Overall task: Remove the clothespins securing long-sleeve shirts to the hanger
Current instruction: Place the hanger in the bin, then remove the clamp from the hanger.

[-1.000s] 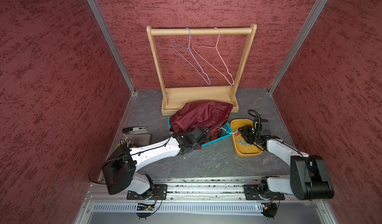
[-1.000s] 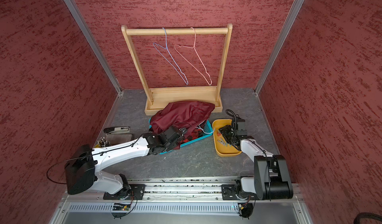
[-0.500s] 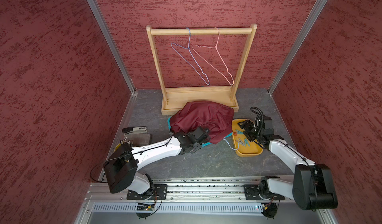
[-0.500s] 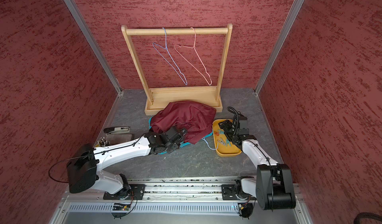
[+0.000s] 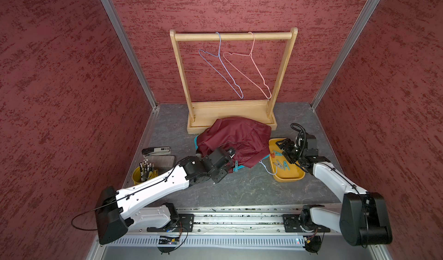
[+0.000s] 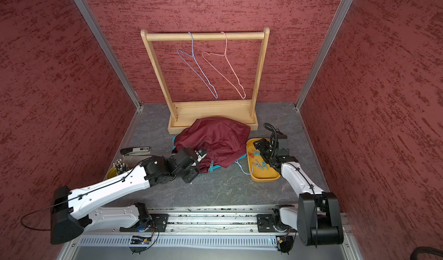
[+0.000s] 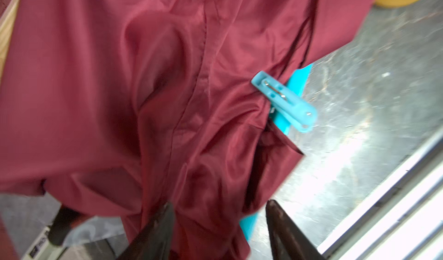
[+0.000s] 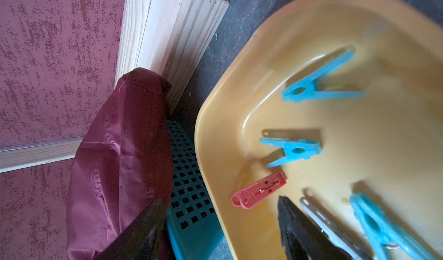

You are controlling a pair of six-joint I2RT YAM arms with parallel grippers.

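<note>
Left gripper point(image 7: 218, 210) has spread, dropping the shiny maroon satin shirt point(image 5: 236, 136); right gripper point(image 8: 221, 200), also spread, hangs empty above the yellow plastic tray point(image 5: 291, 174). One teal plastic clothespin point(image 7: 285, 100) remains clipped.

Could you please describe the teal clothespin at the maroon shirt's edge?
The small teal plastic clothespin has a metal spring wire and a rounded eyelet end. It lies slanted at the hem of the shiny maroon satin shirt, apparently pinching it, over the teal basket rim. The open left gripper does not touch it.
</note>
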